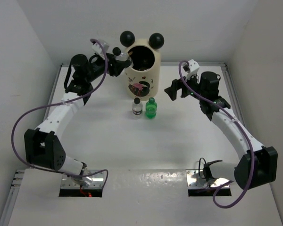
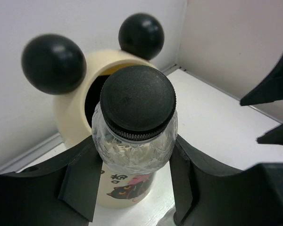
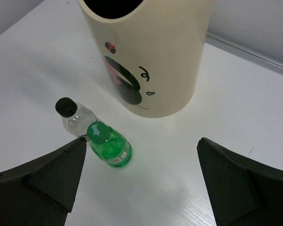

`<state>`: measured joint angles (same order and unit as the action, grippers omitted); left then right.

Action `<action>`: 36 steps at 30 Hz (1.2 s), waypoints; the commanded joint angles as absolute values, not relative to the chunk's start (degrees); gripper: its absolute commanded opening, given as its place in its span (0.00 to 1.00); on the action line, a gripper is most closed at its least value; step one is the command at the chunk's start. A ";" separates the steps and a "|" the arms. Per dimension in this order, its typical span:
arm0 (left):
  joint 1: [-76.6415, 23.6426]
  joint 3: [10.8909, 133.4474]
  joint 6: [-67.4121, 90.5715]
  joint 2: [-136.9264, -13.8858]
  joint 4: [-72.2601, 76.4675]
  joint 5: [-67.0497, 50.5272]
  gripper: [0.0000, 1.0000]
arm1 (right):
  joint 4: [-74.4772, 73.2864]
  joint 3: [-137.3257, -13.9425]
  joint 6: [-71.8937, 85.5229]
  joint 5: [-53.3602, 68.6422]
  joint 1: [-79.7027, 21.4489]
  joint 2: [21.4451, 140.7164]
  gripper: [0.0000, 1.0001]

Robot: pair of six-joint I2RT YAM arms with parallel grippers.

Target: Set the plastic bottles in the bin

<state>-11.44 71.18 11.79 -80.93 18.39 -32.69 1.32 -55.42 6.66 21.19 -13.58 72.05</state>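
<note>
My left gripper (image 1: 121,59) is shut on a clear plastic bottle (image 2: 134,148) with a black cap (image 2: 137,100). It holds the bottle in the air just left of the rim of the bin (image 1: 144,75). The bin is cream, with two black ball ears (image 1: 128,37) and a pink-and-black picture; its dark opening (image 2: 95,96) lies right behind the held bottle. On the table in front of the bin stand a clear black-capped bottle (image 1: 137,108) and a green bottle (image 1: 152,108). My right gripper (image 1: 172,90) hangs open to the right of them, with the green bottle (image 3: 111,145) near its left finger (image 3: 61,174).
White walls close in the table on the left, back and right. A raised edge strip (image 3: 254,52) runs along the table behind the bin. Both arm bases (image 1: 82,181) sit at the near edge.
</note>
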 commanded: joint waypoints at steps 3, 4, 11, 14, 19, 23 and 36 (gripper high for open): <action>-15.64 79.18 9.59 -86.30 17.93 -26.03 0.23 | 4.75 -54.40 5.80 19.95 -13.62 69.52 0.99; -16.34 81.54 9.58 -88.31 17.15 -26.02 0.23 | 5.36 -53.71 5.37 19.86 -13.80 69.35 0.99; -21.52 89.02 5.28 -95.44 13.62 -18.99 0.22 | 6.94 -52.56 4.04 18.98 -13.80 69.43 0.99; -22.24 93.05 4.75 -99.31 10.56 -13.90 0.25 | 8.08 -52.38 4.04 18.64 -13.97 69.70 0.99; -22.76 96.68 4.75 -104.06 7.74 -8.00 0.40 | 13.53 -49.66 1.94 18.46 -14.32 69.79 0.91; -22.76 99.92 5.79 -104.07 6.42 -9.83 0.92 | 18.88 -46.94 1.32 19.42 -15.21 70.40 0.91; -23.91 101.78 8.79 -86.58 2.47 -22.77 1.00 | 29.96 -39.38 0.27 21.35 -19.86 71.54 0.89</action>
<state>-23.38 98.61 8.21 -93.89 1.74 -21.06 23.68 -40.69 2.15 19.97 -18.57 71.83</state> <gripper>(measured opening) 0.995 0.896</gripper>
